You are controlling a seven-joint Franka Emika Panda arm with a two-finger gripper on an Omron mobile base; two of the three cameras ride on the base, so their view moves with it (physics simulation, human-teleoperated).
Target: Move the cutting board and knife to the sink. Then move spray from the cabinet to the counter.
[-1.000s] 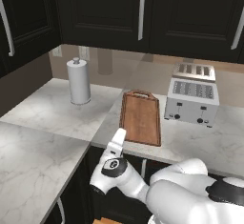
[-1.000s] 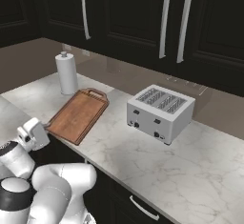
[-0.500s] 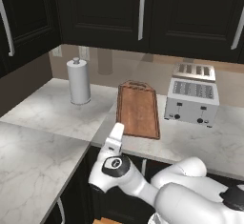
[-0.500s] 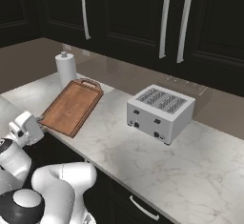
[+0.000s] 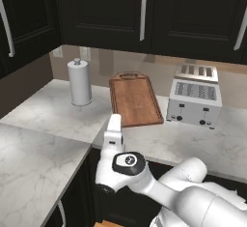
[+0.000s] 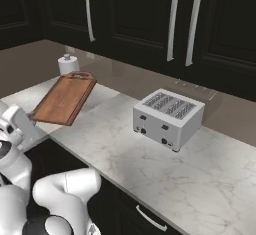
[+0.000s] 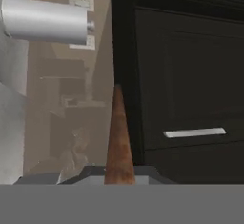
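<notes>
The reddish-brown cutting board (image 5: 134, 98) lies over the marble counter (image 5: 43, 120), its loop handle toward the back wall. My gripper (image 5: 116, 121) is shut on the board's near edge, at the counter's front lip. From the right base view the hand (image 6: 30, 121) clamps the board's (image 6: 66, 97) near corner. The hand view sees the board (image 7: 118, 137) edge-on, running away from my gripper (image 7: 119, 171). Near-black cabinet doors (image 5: 143, 8) with long silver handles hang above. The knife, sink and spray are out of view.
A silver toaster (image 5: 195, 100) stands right of the board. A white paper-towel roll (image 5: 80, 82) stands to its left by the wall. The counter turns a corner at the left (image 5: 29, 163). A dark lower cupboard with a short handle (image 7: 194, 132) shows past the board.
The arm has swung left with the cutting board held, turning the board so that its handle end points more to the left. Toaster and paper-towel roll stayed put.
</notes>
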